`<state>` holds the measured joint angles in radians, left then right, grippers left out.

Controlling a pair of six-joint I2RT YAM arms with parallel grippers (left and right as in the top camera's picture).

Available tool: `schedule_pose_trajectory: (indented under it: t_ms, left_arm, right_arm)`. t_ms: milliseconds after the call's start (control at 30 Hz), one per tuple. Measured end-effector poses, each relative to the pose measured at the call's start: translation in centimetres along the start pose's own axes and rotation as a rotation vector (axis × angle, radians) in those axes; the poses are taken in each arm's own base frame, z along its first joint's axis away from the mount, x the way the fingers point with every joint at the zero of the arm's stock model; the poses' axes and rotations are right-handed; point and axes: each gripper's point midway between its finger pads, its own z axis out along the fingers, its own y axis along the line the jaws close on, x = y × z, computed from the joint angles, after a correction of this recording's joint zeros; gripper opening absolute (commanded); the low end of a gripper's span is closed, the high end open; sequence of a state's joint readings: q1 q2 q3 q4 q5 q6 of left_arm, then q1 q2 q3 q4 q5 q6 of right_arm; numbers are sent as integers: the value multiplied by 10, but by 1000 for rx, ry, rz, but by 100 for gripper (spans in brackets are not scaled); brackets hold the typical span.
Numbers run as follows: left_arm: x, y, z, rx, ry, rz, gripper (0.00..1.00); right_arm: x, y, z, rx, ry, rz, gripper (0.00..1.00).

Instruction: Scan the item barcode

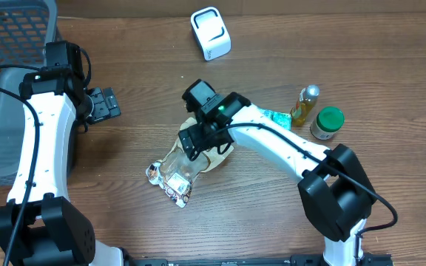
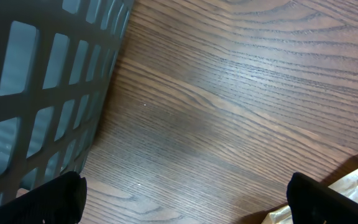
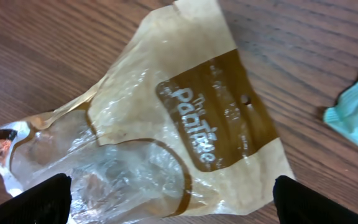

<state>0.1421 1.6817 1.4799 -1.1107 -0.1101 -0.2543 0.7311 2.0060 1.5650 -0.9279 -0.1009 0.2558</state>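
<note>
Near the middle of the table [image 1: 376,52], under your right arm, the bread bag [image 1: 177,164] lies flat. In the overhead view its long axis runs diagonally, clear plastic end toward the lower left, brown paper end toward the upper right. The white scanner [image 1: 211,33] stands well apart at the far side, with bare wood between it and the bag. On the right, a teal packet [image 1: 278,118], a bottle [image 1: 307,103] and a green-lidded jar [image 1: 327,123] crowd together. The grey basket [image 1: 6,44] walls off the left edge. Your right gripper [image 3: 173,199] is over the bag, fingers spread wide and gripping nothing; you cannot tell whether they touch it. Your left gripper [image 2: 185,199] is just beside the basket, equally wide, with only wood between its fingers.
</note>
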Motion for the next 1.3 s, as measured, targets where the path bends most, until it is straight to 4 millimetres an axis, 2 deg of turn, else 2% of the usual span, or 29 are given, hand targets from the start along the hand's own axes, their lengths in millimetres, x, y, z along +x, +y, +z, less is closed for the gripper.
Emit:
schedule_pose_trajectory:
  t_ms: [400, 1100, 1167, 1200, 1267, 1300]
  left_arm:
    - [0, 0, 0, 0, 0, 0, 99]
    - [-1, -3, 0, 17, -2, -5, 100]
    - [14, -7, -1, 48, 64, -4, 100]
    - [17, -10, -1, 63, 74, -5, 86]
    - [19, -19, -2, 116, 88, -7, 47]
    - [21, -23, -3, 142, 100, -9, 33]
  right_arm:
    - [-10, -26, -4, 0, -9, 68, 100]
    - [-20, -27, -4, -9, -51, 29, 100]
    - [-23, -26, -5, -13, -62, 27, 100]
    - [-25, -26, -5, -15, -67, 26, 100]
    - [-27, -26, -5, -17, -77, 23, 100]
    - [-28, -25, -5, -18, -81, 22, 100]
